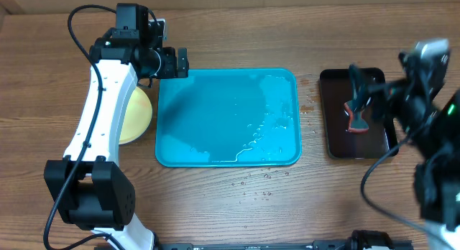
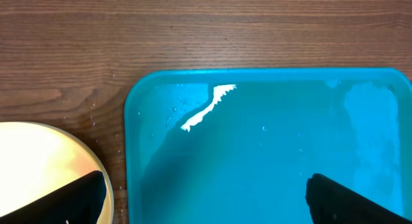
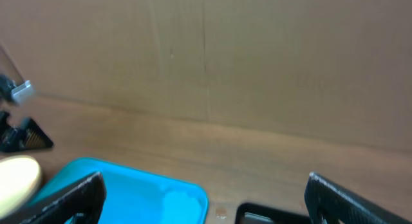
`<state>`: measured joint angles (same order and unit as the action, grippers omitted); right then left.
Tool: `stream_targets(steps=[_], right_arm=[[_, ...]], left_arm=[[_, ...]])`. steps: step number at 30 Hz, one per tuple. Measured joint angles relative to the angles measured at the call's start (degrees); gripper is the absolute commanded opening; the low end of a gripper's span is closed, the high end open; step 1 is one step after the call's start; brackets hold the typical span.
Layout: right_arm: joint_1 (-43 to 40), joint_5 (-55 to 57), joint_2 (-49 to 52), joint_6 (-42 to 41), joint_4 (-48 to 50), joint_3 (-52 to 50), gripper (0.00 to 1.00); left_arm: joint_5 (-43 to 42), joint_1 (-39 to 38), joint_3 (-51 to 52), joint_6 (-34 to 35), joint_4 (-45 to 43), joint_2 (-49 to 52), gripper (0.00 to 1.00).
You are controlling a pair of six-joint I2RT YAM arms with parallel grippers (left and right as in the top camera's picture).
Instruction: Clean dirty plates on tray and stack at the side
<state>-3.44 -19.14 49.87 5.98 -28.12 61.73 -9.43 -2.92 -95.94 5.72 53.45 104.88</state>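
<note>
Closing stage by the look of it: the large turquoise-blue rectangular plastic tray (image 1: 215, 113) is lying in the middle of the wooden desk (image 1: 215, 214) with no plate on it, only a wet sheen and water droplets (image 1: 259, 182) beading across its floor and spilling onto the wood in front. The one pale yellow-green round plastic plate (image 1: 138, 113) on show is sitting on the desk just beside the tray's left rim, half hidden under the left arm, so how many plates are lying in that pile I cannot tell. Its face is showing creamy and glossy in the left wrist view, and I am spotting no red-orange smear on the part that shows. The left gripper (image 2: 206, 182) is hovering over the tray's far left corner, released, fingers spread wide with nothing between them. The right gripper (image 3: 205, 185) is likewise released and carrying nothing, hanging above the glossy black tray (image 1: 338, 139) where the red-and-grey sponge (image 1: 357, 121) is lying. My reading is that cleaning and stacking are looking done, or nearly so. The next move is calling for little more than drawing both arms up and away, the left one taking care not to clip the plate under it.
</note>
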Motion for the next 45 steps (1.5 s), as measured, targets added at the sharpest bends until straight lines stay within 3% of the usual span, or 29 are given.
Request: stream_targets(steps=[10, 15, 25, 33, 45], right_arm=[[2.9, 1.9, -28.1, 0.0, 29.4, -42.0, 1.0], [4.4, 4.2, -36.0, 0.0, 34.1, -53.8, 1.0], [5.4, 8.7, -43.2, 0.0, 34.4, -59.9, 1.0], [5.4, 9.2, -49.0, 0.0, 25.6, -60.7, 1.0], [5.4, 9.3, -49.1, 0.0, 23.9, -60.7, 1.0]], left_arm=[[0.0, 0.0, 0.0, 0.0, 0.0, 0.0, 1.0], [0.0, 0.0, 0.0, 0.0, 0.0, 0.0, 1.0], [0.0, 0.0, 0.0, 0.0, 0.1, 0.0, 1.0], [0.0, 0.0, 0.0, 0.0, 0.1, 0.0, 1.0], [0.0, 0.0, 0.0, 0.0, 0.1, 0.0, 1.0]])
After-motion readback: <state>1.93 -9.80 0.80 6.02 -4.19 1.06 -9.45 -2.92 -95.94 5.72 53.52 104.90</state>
